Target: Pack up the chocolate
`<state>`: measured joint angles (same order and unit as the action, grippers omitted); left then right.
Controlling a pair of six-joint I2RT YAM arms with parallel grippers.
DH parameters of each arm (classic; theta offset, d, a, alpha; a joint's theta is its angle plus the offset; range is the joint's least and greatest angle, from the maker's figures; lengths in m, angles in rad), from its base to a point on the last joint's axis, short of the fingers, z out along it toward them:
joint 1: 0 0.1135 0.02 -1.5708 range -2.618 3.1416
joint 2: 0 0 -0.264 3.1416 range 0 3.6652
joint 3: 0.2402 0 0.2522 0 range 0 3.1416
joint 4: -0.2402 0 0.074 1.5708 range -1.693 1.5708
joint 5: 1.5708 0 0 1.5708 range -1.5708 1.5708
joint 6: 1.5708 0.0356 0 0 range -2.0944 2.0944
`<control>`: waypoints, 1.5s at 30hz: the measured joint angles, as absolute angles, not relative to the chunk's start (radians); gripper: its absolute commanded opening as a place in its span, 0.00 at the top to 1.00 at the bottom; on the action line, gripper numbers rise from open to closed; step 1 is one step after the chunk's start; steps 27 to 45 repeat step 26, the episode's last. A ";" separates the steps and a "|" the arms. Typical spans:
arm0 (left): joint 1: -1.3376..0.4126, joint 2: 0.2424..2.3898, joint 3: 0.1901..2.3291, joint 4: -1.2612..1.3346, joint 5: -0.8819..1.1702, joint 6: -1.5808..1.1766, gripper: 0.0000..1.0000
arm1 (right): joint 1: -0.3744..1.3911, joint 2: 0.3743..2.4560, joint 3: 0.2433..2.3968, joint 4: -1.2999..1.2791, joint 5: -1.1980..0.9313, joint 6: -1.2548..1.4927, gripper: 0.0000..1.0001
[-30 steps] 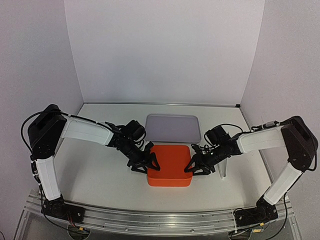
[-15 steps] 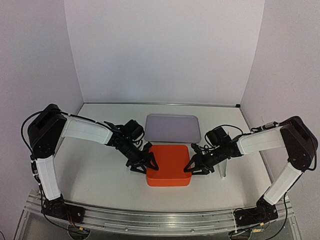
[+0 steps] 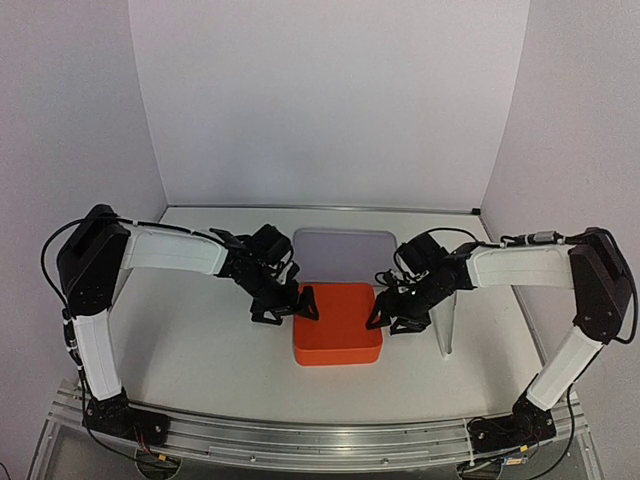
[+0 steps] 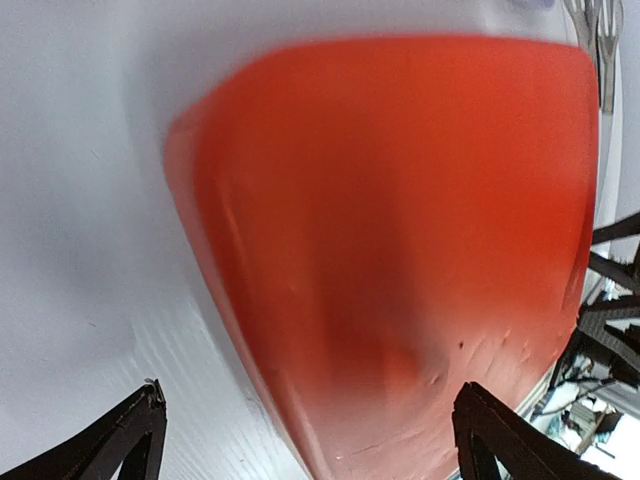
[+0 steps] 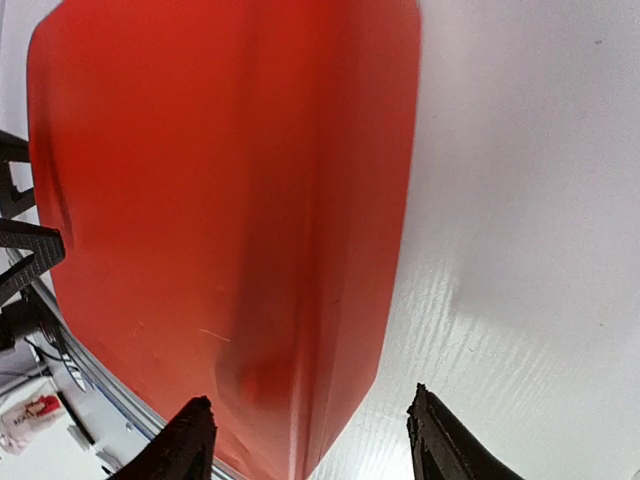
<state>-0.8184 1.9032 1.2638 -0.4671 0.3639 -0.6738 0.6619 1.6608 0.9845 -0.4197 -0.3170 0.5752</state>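
Box (image 3: 338,335) between left hand (image 3: 286,311) and right hand (image 3: 390,322)

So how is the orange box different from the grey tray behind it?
The orange box is bright; the grey tray is pale. The orange box stands taller and blocky; the grey tray lies low and flat, further back, and looks wider. Both are rounded-cornered rectangles on the table.

Plain orange-red box (image 3: 338,320), pale grey tray (image 3: 345,245), glossy white table (image 3: 200,345).
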 measured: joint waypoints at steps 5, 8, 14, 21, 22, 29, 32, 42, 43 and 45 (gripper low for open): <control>-0.794 1.879 1.371 -0.562 0.187 -0.636 0.00 | 0.651 1.623 1.061 -0.489 -0.239 0.556 0.10; -0.787 1.814 1.398 -0.608 0.083 -0.624 0.00 | 0.635 1.543 1.062 -0.522 -0.200 0.562 0.09; -0.694 1.610 1.397 -0.643 -0.090 -0.640 0.00 | 0.533 1.380 1.048 -0.545 -0.037 0.615 0.06; -0.428 1.404 1.248 -0.601 -0.212 -0.701 0.00 | 0.463 1.226 0.953 -0.583 0.319 0.655 0.05; -0.421 1.392 1.228 -0.601 -0.221 -0.707 0.00 | 0.464 1.215 0.946 -0.587 0.349 0.654 0.05; -0.427 1.357 1.158 -0.600 -0.236 -0.726 0.00 | 0.464 1.168 0.910 -0.595 0.445 0.654 0.04; -0.427 1.357 1.158 -0.600 -0.236 -0.726 0.00 | 0.464 1.168 0.910 -0.595 0.445 0.654 0.04; -0.427 1.357 1.158 -0.600 -0.236 -0.726 0.00 | 0.464 1.168 0.910 -0.595 0.445 0.654 0.04; -0.427 1.357 1.158 -0.600 -0.236 -0.726 0.00 | 0.464 1.168 0.910 -0.595 0.445 0.654 0.04; -0.427 1.357 1.158 -0.600 -0.236 -0.726 0.00 | 0.464 1.168 0.910 -0.595 0.445 0.654 0.04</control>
